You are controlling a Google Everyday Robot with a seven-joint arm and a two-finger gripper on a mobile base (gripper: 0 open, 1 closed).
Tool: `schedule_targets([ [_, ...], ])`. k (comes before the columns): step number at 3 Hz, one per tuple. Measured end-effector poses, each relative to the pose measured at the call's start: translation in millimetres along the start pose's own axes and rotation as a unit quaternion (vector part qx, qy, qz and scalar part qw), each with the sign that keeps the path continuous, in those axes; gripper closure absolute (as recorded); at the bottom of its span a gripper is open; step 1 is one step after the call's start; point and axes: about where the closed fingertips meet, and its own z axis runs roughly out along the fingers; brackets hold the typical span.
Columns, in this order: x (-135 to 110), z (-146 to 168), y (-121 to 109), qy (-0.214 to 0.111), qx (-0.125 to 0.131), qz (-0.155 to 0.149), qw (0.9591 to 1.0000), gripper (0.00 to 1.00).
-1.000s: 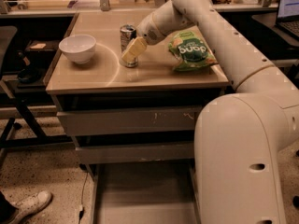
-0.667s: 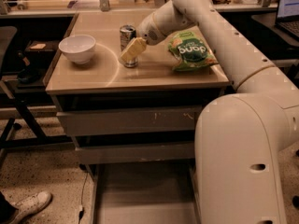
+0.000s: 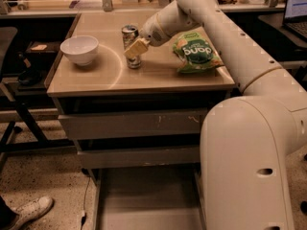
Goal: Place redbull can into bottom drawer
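One change from a second ago: the gripper [image 3: 136,48] has been closing; it remains against the redbull can [image 3: 130,33], which stands upright toward the back edge of the desk [image 3: 144,80], between the white bowl [image 3: 79,49] and the green snack bag [image 3: 195,51]. Whether the gripper is clamped cannot be told. The bottom drawer [image 3: 148,205] stands pulled out below the front edge, so the lift appears still outstanding.

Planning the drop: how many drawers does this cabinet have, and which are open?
3. Top drawer and middle drawer are shut; the bottom drawer is pulled out. The arm hides their right ends. The tool is at the redbull can on the tabletop.
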Motion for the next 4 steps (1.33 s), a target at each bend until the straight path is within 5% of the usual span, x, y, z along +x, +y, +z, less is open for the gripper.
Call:
schedule_targets([
  [1,-1,-9,6,0.001,0.008,-0.008,0.9999,0.88],
  [2,0,-45,17,-0.005,0.051,-0.004,0.9987,1.00],
  [4,30,-109,58,0.021,0.161,0.031,0.9863,1.00],
])
